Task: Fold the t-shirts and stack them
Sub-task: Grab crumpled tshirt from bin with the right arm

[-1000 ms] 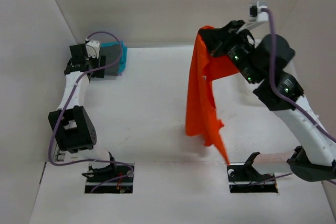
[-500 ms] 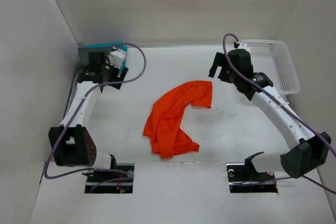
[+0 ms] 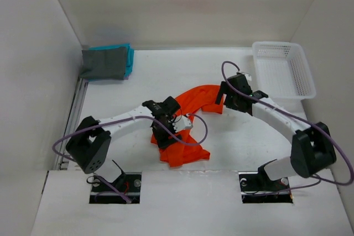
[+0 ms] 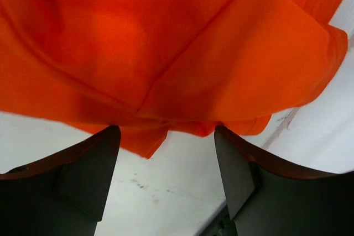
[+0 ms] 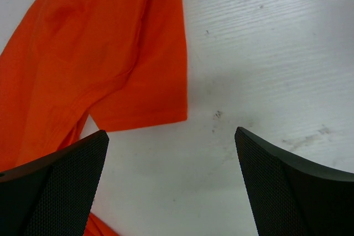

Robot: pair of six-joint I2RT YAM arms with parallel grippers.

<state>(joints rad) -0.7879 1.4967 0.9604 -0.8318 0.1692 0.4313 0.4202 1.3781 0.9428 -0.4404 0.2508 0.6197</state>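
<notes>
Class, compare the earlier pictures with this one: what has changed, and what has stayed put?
The right fingers let go of the orange t-shirt, which fell from mid-air into a heap on the table. The left fingers came over from the folded stack to the shirt, open. Stack and basket stayed.

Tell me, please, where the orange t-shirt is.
Top view: the orange t-shirt lies crumpled mid-table, partly under the left gripper, beside the right gripper.
</notes>
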